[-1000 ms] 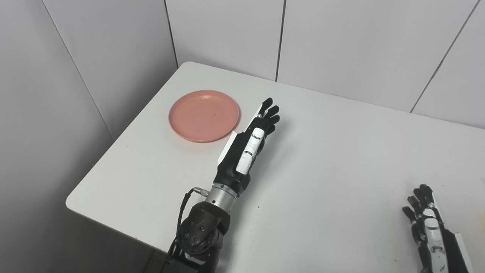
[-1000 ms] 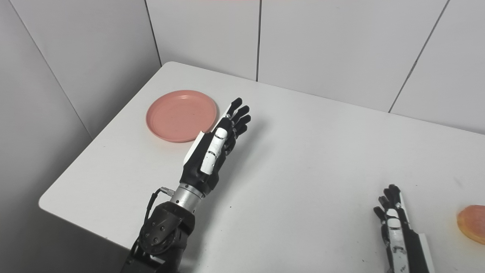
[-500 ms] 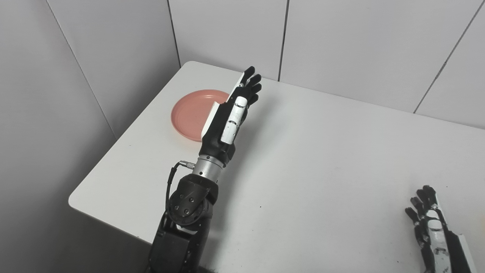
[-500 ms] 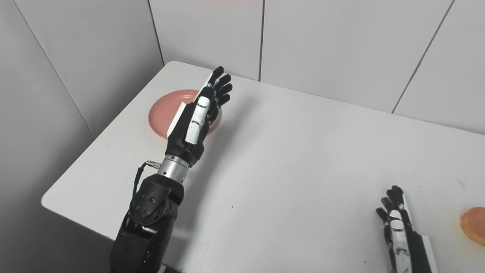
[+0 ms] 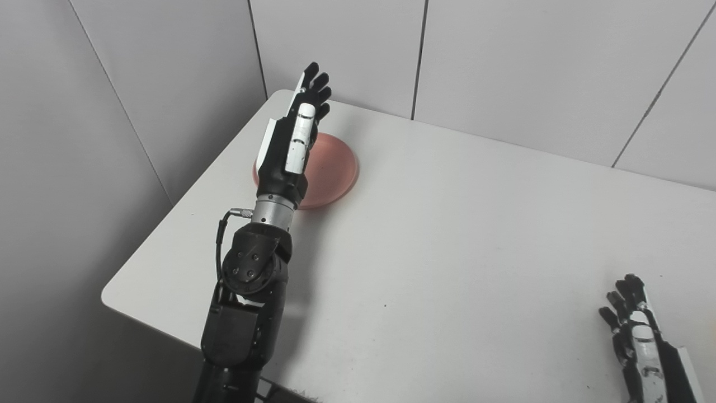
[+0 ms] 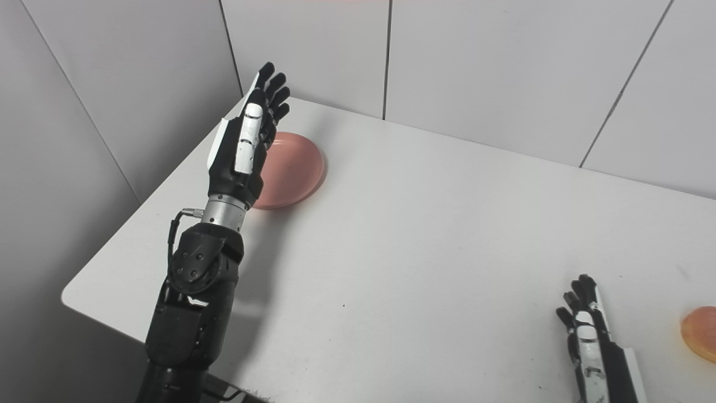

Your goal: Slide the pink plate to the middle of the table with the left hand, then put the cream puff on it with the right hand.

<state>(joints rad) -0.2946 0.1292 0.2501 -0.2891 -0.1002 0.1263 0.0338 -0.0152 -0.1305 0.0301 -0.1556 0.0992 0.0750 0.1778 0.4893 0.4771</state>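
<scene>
Neither step looks done: the pink plate (image 5: 330,170) lies at the far left corner of the worktop (image 5: 447,235), well away from the middle, and the left hand (image 5: 291,146) is raised in front of it with its fingers (image 5: 316,84) straight, close together and holding nothing. The cream puff (image 6: 699,333) sits at the right edge of the worktop, seen only in the right eye view. The right hand (image 6: 587,330) rests near it, fingers extended and empty, apparently waiting.
</scene>
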